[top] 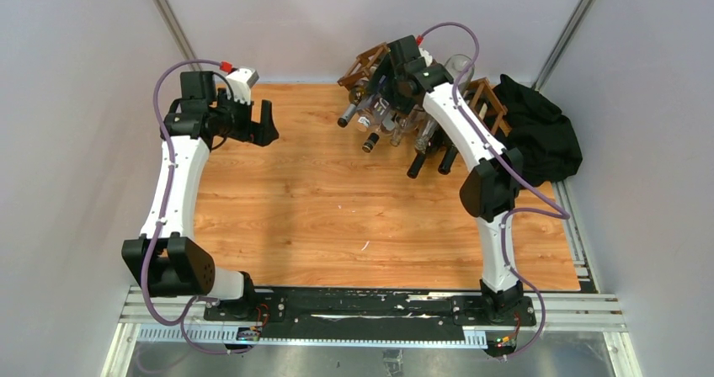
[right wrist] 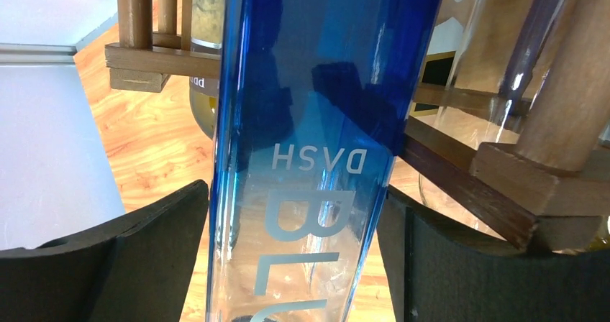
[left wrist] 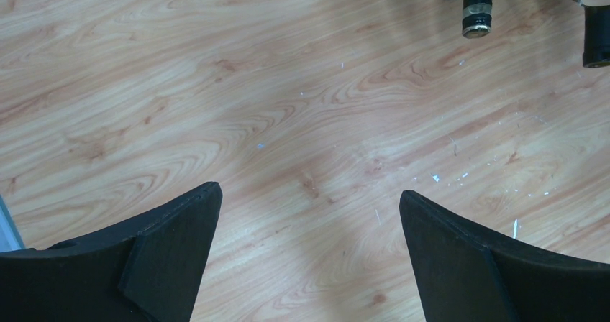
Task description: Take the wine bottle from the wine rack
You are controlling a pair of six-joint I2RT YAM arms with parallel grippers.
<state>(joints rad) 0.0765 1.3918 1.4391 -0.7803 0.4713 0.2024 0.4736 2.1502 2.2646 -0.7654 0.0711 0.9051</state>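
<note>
The right arm reaches to the far side of the bench (top: 337,209), where the wine rack (top: 362,61) stands near the back wall. The rack is a brown wooden lattice, and several other bottles (top: 370,137) lie in it with their necks pointing toward the arms.

In the right wrist view, the right pincer (right wrist: 298,192) is placed around the wine bottle (right wrist: 316,121). This bottle is of blue glass with pale letters on it, and it lies in the rack between the wooden bars. One of the black fingers (right wrist: 144,250) is at each side of the bottle, very close to the glass or already touching it. I cannot tell if they really press on it.

The left pincer (left wrist: 309,192) hangs above the bare wood at the left side of the bench, well apart from the rack. Its jaws are spread wide and nothing is between them. In its own view, a few bottle necks (left wrist: 475,9) appear at the upper edge.

A black cloth (top: 543,133) lies in a heap at the right end of the rack, just beside it.
</note>
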